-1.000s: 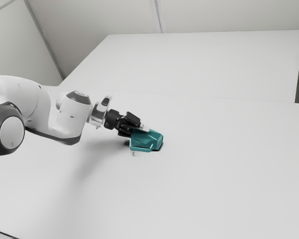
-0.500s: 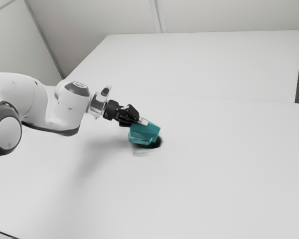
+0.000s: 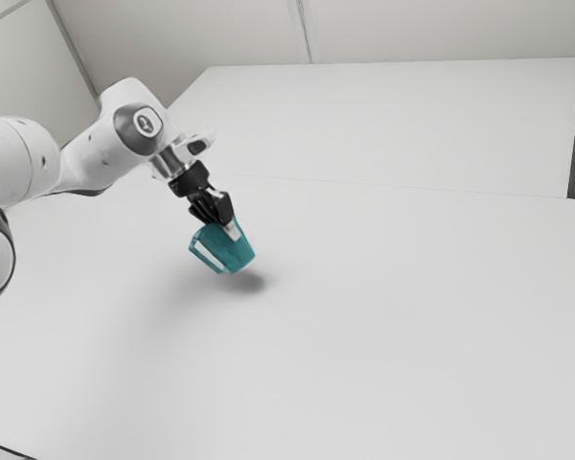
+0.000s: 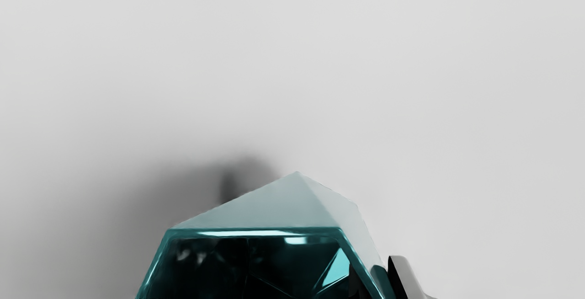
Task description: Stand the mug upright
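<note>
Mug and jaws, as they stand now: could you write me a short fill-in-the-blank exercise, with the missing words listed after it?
1. The teal mug is gripped by the arm's black ____.
2. Rather than resting on the table, the mug is held ____ it.
3. The arm comes in from the exterior view's ____.
4. The wrist view looks into the mug's ____ end.

Missing words: jaws; above; left; open

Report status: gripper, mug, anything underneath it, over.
Gripper shut on the wall of the teal mug, one finger inside. Mug raised, tilted, not yet upright. Directly beneath: tabletop bearing a soft shadow.
</note>
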Available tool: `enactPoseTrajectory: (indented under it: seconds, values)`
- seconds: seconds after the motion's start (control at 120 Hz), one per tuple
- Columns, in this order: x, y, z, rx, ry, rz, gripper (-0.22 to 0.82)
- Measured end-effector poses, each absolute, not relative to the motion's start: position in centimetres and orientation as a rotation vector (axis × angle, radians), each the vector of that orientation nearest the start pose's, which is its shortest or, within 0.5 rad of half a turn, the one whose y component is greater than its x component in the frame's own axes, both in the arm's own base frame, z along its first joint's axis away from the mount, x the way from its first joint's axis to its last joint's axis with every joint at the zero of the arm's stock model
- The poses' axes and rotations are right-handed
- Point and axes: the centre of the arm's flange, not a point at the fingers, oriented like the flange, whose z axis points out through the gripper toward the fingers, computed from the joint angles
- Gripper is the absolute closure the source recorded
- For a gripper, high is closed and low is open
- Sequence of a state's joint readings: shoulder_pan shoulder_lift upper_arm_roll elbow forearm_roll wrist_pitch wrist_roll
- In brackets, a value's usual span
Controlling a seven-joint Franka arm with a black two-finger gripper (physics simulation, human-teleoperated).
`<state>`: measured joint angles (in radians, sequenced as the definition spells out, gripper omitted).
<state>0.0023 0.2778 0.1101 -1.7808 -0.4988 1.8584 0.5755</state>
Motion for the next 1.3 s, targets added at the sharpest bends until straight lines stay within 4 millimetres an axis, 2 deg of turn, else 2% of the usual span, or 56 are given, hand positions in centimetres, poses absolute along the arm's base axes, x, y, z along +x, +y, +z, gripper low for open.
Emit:
enactPoseTrajectory:
  seconds: [0.225, 0.467, 0.75, 1.083, 1.25, 1.3]
  values:
    - [60.5, 1.3, 39.8, -3.339, 0.484, 0.268, 0.78]
    - [60.5, -0.2, 39.4, -3.165, 0.4, 0.273, 0.78]
    - [60.4, -1.8, 37.9, -3.093, 0.288, 0.199, 0.78]
    - [60.4, -2.5, 35.4, -3.07, 0.176, 0.108, 0.78]
    - [60.7, -2.5, 34.8, -3.069, 0.126, 0.077, 0.78]
    - [60.5, -2.5, 34.5, -3.071, 0.113, 0.081, 0.73]
